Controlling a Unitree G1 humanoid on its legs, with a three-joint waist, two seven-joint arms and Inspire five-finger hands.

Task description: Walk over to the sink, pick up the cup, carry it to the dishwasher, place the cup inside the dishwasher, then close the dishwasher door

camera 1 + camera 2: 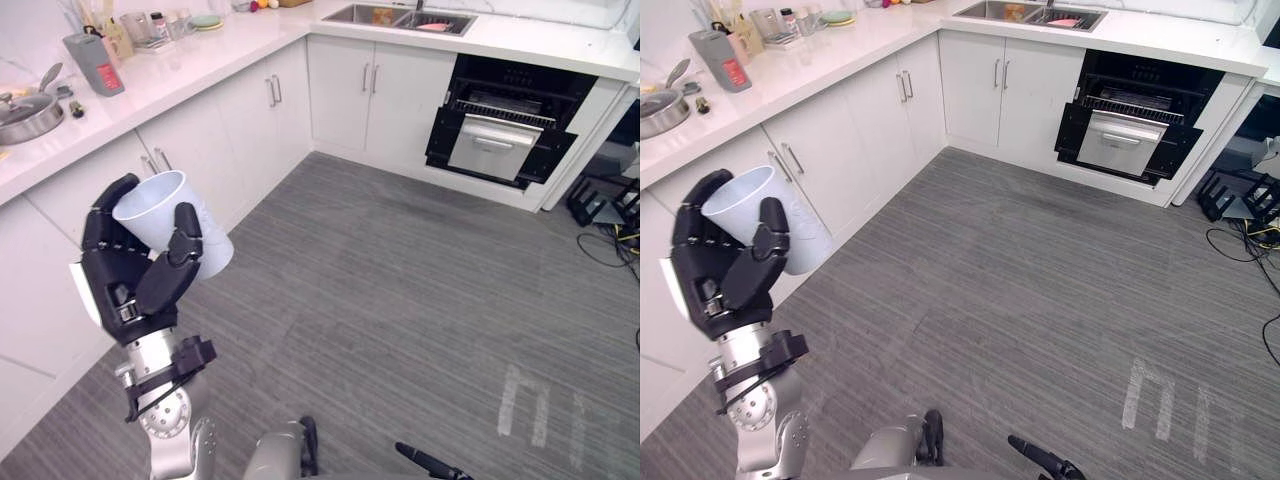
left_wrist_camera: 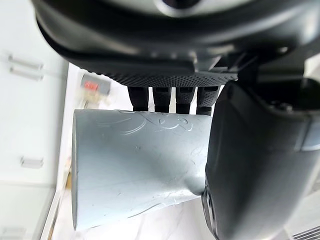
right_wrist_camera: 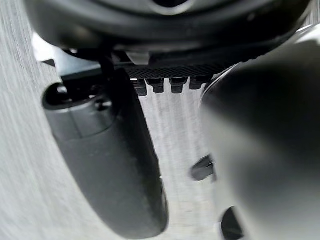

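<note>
Left hand (image 1: 120, 275) curls round one cup (image 1: 155, 225). Its wrist view shows fingers (image 2: 170, 99) behind it, and the head view shows one open dishwasher (image 1: 495, 145). The state of the right hand (image 3: 100, 150) I cannot tell.

— How's the light?
— Bright and even, from overhead. The white countertop (image 1: 200, 60) is nearly washed out toward its far-left corner, and the grey floor (image 1: 400, 300) carries a pale sheen across its middle.
— Shadows?
— Only soft ones. The open dishwasher (image 1: 500, 120) is the one dark pocket.
— Distortion?
— Cabinet fronts stretch and splay toward the left edge of the head views.
— The wrist views?
— The left hand (image 2: 260, 165) and right hand (image 3: 105, 165) loom dark and blurred, but the cup (image 2: 135, 165) is crisp and palely lit
</note>
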